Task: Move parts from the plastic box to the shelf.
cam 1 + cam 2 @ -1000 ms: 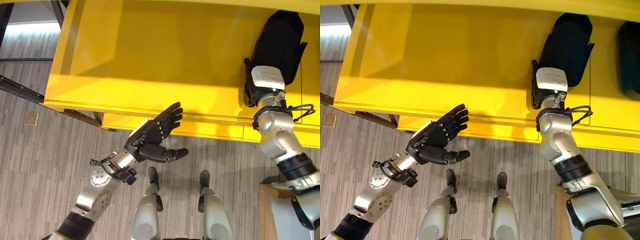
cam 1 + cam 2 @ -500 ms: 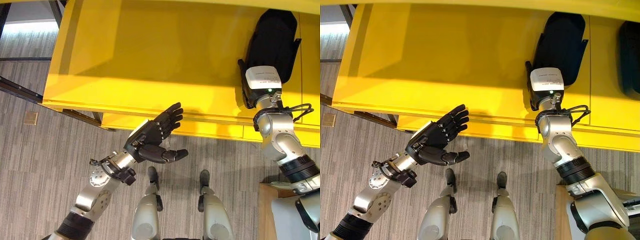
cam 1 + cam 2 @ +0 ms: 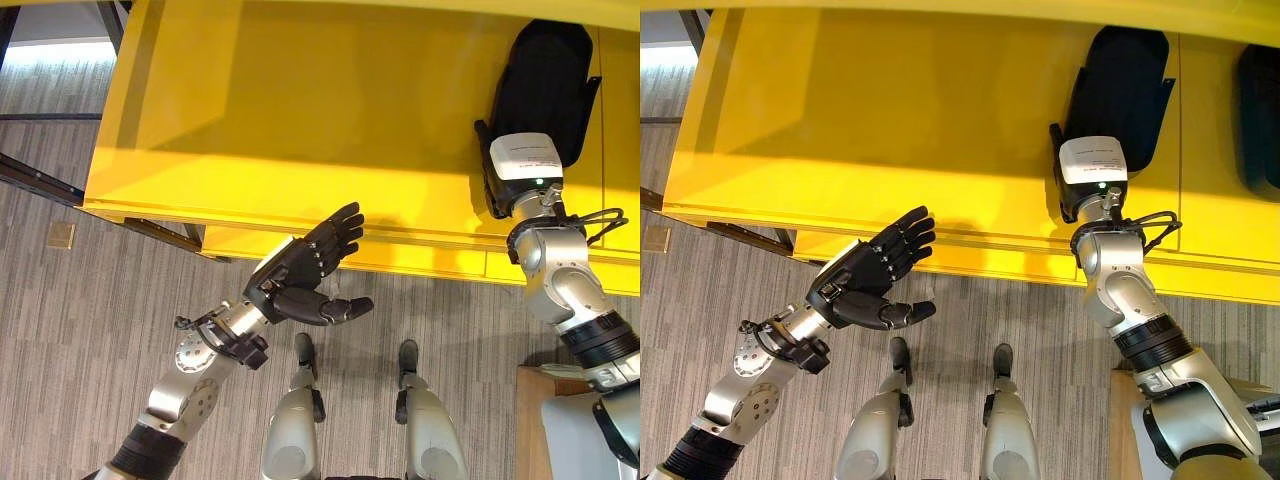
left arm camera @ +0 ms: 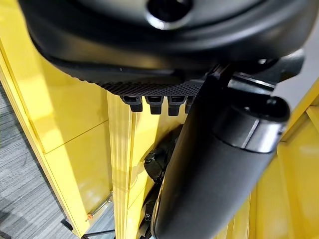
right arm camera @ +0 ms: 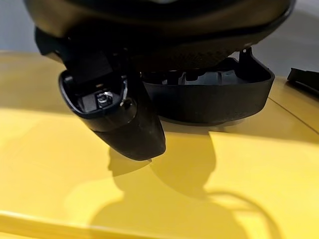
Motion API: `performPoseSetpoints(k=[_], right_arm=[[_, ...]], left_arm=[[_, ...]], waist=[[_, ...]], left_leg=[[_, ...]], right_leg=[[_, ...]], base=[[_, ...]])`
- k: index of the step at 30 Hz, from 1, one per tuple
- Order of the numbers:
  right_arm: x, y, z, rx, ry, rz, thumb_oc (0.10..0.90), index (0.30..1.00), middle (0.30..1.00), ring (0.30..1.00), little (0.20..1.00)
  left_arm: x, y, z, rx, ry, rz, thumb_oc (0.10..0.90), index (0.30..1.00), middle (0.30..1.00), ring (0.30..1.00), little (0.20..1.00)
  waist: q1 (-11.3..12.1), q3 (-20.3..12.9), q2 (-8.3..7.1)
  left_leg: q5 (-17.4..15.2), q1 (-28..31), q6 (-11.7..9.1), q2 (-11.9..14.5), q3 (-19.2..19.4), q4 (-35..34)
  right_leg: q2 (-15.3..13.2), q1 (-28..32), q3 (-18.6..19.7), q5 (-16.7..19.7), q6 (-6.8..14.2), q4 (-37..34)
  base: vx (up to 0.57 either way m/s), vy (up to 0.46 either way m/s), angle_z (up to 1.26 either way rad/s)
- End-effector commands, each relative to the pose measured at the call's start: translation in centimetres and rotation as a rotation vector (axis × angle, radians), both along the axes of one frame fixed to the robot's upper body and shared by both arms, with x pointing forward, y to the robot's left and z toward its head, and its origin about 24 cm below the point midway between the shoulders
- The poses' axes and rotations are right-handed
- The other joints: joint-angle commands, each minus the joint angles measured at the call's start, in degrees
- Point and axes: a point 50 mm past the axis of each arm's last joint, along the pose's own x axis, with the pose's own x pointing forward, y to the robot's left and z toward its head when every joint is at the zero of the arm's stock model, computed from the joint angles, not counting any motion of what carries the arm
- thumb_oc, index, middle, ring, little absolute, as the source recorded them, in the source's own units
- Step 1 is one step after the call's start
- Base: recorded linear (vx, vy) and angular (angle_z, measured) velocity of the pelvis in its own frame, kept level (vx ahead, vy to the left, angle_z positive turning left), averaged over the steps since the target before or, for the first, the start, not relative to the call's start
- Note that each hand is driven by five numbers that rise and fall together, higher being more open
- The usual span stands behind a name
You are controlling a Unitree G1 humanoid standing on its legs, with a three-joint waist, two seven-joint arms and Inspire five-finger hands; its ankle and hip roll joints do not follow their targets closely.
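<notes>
Reaching over yellow shelf (image 3: 300,110), right robot hand (image 3: 1065,185) sits at near end of black part (image 3: 1125,75); its fingers are hidden, so cannot tell if it grips part. Part lies flat on shelf surface, toward right side. Second black part (image 3: 1260,110) lies further right on same shelf, cut by picture edge. Count: two black parts, one shelf. Left robot hand (image 3: 300,275) hovers before shelf front edge, fingers straight, thumb spread, holding nothing. No readable writing.
</notes>
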Motion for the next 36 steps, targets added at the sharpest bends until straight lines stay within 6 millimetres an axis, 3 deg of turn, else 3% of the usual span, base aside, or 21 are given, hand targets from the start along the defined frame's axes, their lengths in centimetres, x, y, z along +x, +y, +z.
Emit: performPoseSetpoints(k=[1, 12, 20, 36], right_arm=[[-0.6, 1.4, 1.0, -0.172, -0.046, 0.091, 0.9, 1.0, 1.0, 1.0, 1.0], [-2.0, 2.8, 1.3, -0.24, -0.019, 0.192, 0.9, 1.0, 1.0, 1.0, 1.0], [-1.4, 0.1, 1.2, -0.137, -0.079, 0.011, 0.9, 1.0, 1.0, 1.0, 1.0], [-1.4, -0.9, 1.5, -0.059, -0.244, 0.006, 0.9, 1.0, 1.0, 1.0, 1.0]], left_arm=[[-1.3, -0.3, 3.2, -0.06, -0.17, -0.073, 0.9, 1.0, 1.0, 1.0, 1.0], [-1.6, 0.0, 3.1, -0.049, -0.169, -0.08, 0.9, 1.0, 1.0, 1.0, 1.0], [-1.6, 0.0, 3.2, -0.058, -0.178, -0.074, 0.9, 1.0, 1.0, 1.0, 1.0], [-1.6, 0.0, 3.3, -0.067, -0.18, -0.071, 0.9, 1.0, 1.0, 1.0, 1.0]], waist=[[0.46, -3.87, -0.61], [0.27, -4.08, -1.15], [-0.07, -4.37, -0.8], [-0.39, -4.88, -0.2]], left_leg=[[-4.13, -1.19, 0.29, -0.4, -3.14, 3.42], [-3.98, -1.0, 0.13, -0.1, -2.63, 3.1], [-4.21, -0.59, 0.24, -0.29, -2.77, 3.02], [-4.31, 0.37, 0.26, -0.44, -2.64, 2.43]], right_leg=[[4.73, -2.49, 1.47, -8.96, -4.43, 10.16], [4.96, -2.31, 1.58, -9.02, -4.34, 9.89], [4.92, -1.83, 1.67, -9.04, -4.4, 9.59], [4.72, -1.0, 1.55, -8.97, -4.43, 8.97]], base=[[0.0, 0.0, 0.0], [0.0, 0.0, 0.0], [0.0, 0.0, 0.0], [0.0, 0.0, 0.0]])
